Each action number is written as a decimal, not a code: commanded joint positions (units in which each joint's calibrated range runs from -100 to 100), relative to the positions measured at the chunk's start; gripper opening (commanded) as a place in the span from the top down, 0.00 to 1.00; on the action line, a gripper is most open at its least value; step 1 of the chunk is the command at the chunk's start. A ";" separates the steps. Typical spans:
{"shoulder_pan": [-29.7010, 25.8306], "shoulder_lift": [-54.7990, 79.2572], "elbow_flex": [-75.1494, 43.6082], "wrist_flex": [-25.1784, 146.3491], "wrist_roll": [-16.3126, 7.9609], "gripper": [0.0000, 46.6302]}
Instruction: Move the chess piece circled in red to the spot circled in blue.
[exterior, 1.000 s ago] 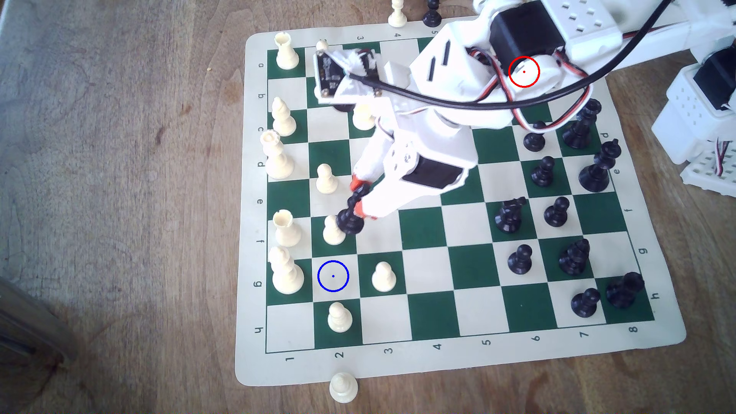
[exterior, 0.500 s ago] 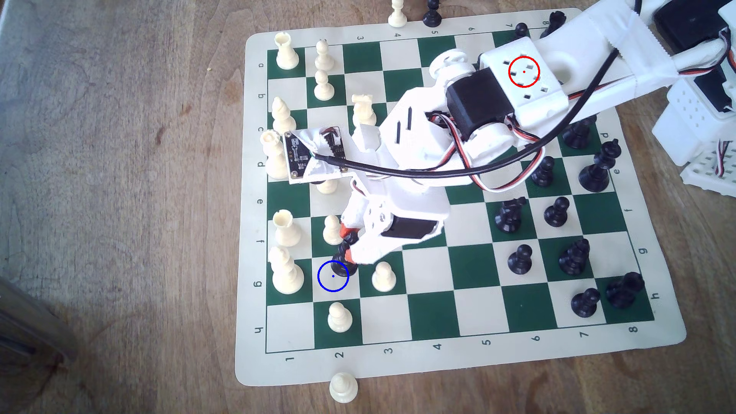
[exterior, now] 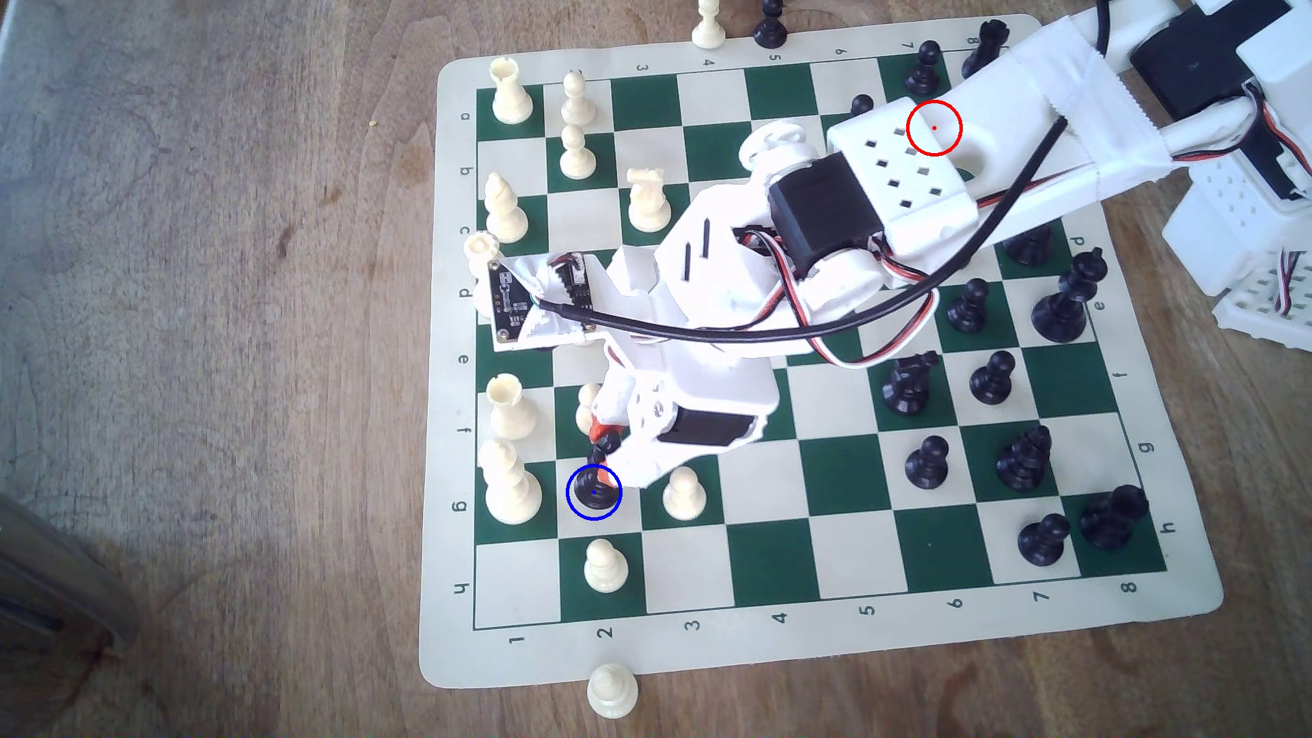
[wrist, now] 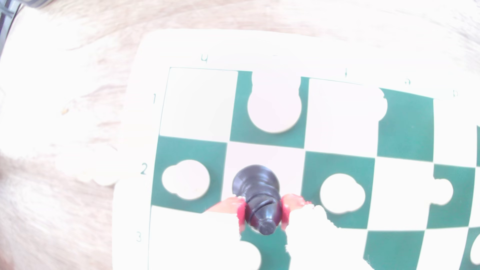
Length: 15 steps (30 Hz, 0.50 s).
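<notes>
**Bishop over the marked square, release outstanding**

The counter [exterior: 213, 355] carries the chessboard [exterior: 781, 639], and every position below is given relative to that board. The arm [exterior: 887, 184] reaches across it from the corner by file 8, rank a, toward the rank-g row near file 2.

The spot [exterior: 576, 508], a cream square ringed in blue at g2, sits between a white king [exterior: 507, 486] on g1 and a white pawn [exterior: 684, 493] on g3, with further white pawns on f2 [exterior: 586, 404] and h2 [exterior: 605, 565].

The chess piece [exterior: 595, 491], a black bishop, has its base inside the blue ring. In the wrist view the chess piece [wrist: 257, 193] leans, head toward the camera, and whether the base rests flat on the square cannot be told.

The claw [exterior: 603, 454] is closed on the bishop's upper body; its red pads [wrist: 240, 211] press both sides.

Assessment: the transfer appears essentially complete. Remaining, by judgement: seat the piece upright, open the claw, and lift clear of the neighbouring white pieces.
</notes>
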State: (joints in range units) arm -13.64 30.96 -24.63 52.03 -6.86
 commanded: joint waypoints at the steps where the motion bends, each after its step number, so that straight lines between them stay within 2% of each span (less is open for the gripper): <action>1: 0.54 -1.76 -5.11 -0.68 -0.20 1.00; 11: 0.78 0.11 -6.74 -1.09 -0.20 0.98; 13: 0.78 0.28 -6.74 -0.93 -0.29 0.92; 14: 0.78 0.36 -6.65 -0.76 -0.34 0.84; 15: 0.78 0.36 -6.65 -0.68 -0.34 0.84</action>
State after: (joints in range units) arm -13.13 33.72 -26.71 51.87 -6.86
